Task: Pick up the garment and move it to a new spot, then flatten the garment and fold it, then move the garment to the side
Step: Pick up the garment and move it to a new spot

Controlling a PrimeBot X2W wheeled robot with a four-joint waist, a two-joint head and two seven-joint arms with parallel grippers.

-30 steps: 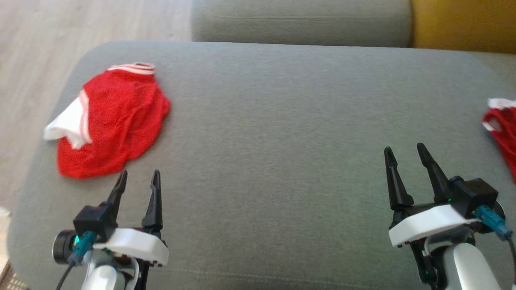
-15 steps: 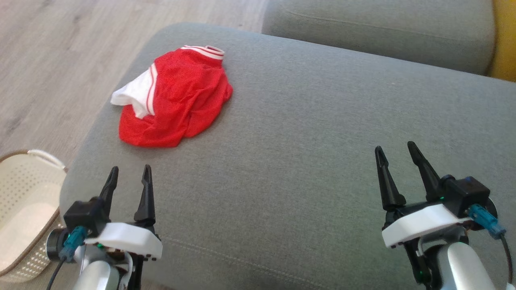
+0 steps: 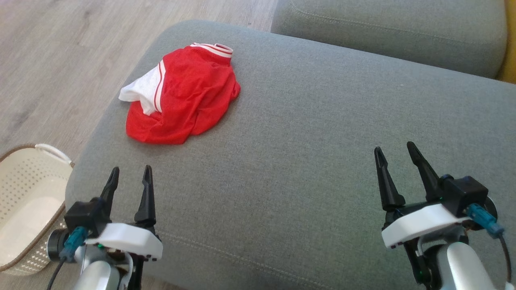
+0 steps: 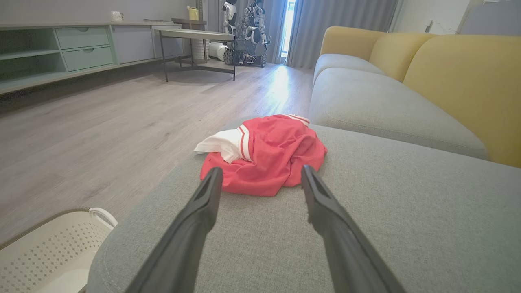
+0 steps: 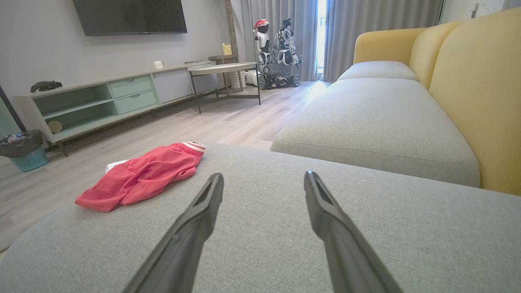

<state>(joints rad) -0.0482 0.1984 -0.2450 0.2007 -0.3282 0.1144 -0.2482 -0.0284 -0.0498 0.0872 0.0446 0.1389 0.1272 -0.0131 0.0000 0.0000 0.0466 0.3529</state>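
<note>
Garment (image 3: 185,104) lies crumpled, folds hiding its shape.

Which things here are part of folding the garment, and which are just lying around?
For the job: the red and white garment, crumpled on the grey sofa cushion; the left gripper and the right gripper, both open and empty.
Lying about: the white basket on the floor, the yellow backrest, the side table, the parked robot, the teal bin.
</note>
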